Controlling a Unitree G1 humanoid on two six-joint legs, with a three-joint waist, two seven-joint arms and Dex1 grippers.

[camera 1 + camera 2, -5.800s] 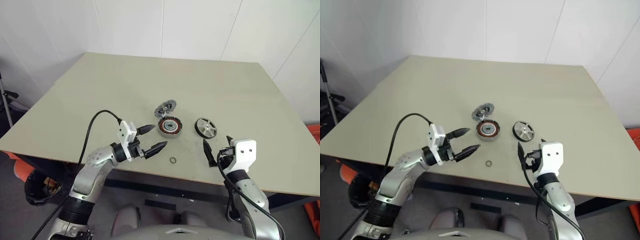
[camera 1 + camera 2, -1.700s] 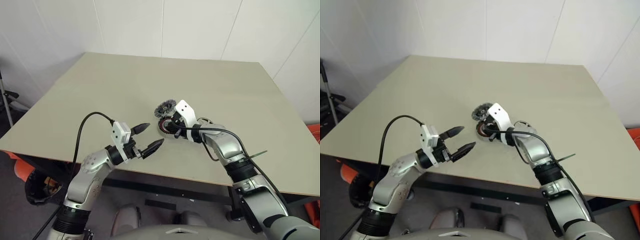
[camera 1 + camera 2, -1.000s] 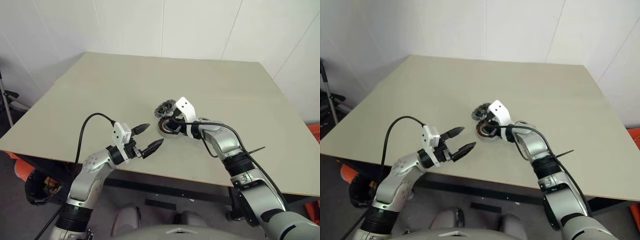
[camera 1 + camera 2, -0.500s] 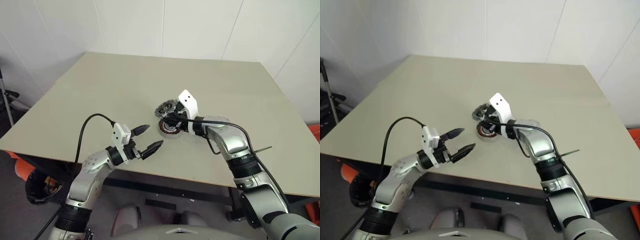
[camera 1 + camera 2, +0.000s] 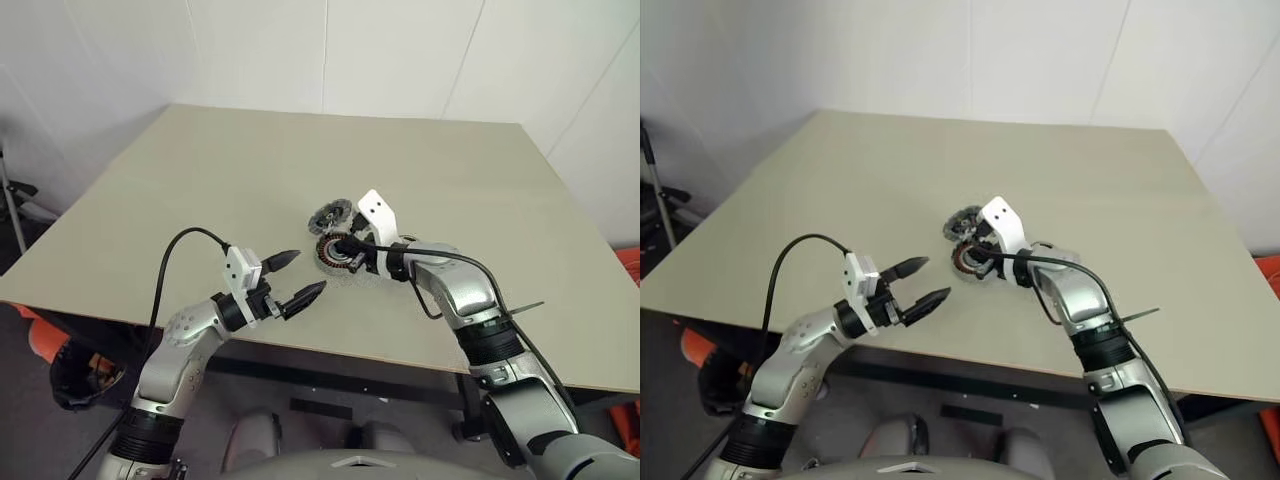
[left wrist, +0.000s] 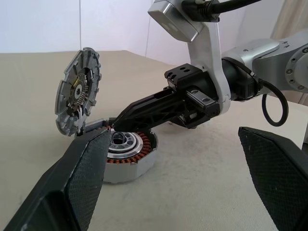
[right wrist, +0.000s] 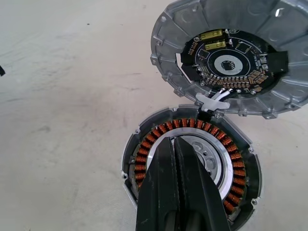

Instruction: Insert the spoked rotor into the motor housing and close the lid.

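Copper-wound round motor housing (image 7: 191, 163) holds silver rotor hub; ribbed grey lid (image 7: 231, 55) stands open; right gripper (image 7: 176, 159) pressed together above, left gripper (image 5: 290, 278) spread.

A lab or test room for robot work. A plain beige tabletop (image 5: 200, 180) stands against bare white panelled walls (image 5: 330, 50), carrying an opened motor housing (image 5: 338, 254) with copper windings, its hinged lid (image 5: 330, 215) and a spoked rotor near the front edge. A tripod leg (image 5: 12, 205) stands at the tabletop's left side.
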